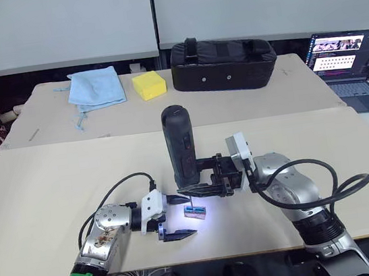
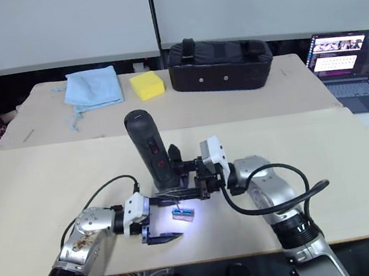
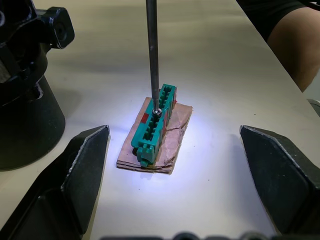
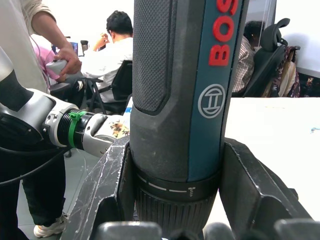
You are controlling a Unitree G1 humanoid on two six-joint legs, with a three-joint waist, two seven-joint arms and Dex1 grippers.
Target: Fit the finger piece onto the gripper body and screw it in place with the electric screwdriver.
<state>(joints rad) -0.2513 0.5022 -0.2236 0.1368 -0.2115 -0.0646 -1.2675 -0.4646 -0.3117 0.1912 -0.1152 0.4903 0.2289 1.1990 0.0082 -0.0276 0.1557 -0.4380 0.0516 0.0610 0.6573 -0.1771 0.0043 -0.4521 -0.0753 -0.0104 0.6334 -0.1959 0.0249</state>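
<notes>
My right gripper (image 1: pixel 188 177) is shut on the electric screwdriver (image 1: pixel 180 145), which it holds upright at the middle of the near table. In the right wrist view both fingers clamp the screwdriver's black barrel (image 4: pixel 180 100). Its thin metal bit (image 3: pixel 152 50) points down, and its tip rests on a screw in a small green connector block (image 3: pixel 152 127). The block lies on a brown card pad (image 3: pixel 177 125) lit by the tool's light. My left gripper (image 1: pixel 184 215) is open, one finger on each side of the block without touching it. The finger piece and the gripper body are not in view.
On the far table are a black bag (image 1: pixel 223 63), a yellow sponge (image 1: pixel 149 85) and a blue cloth (image 1: pixel 96 87). An open laptop (image 1: pixel 345 55) stands at the far right. Several people (image 4: pixel 115 45) are behind my left arm. A person's leg (image 3: pixel 290 40) is past the table edge.
</notes>
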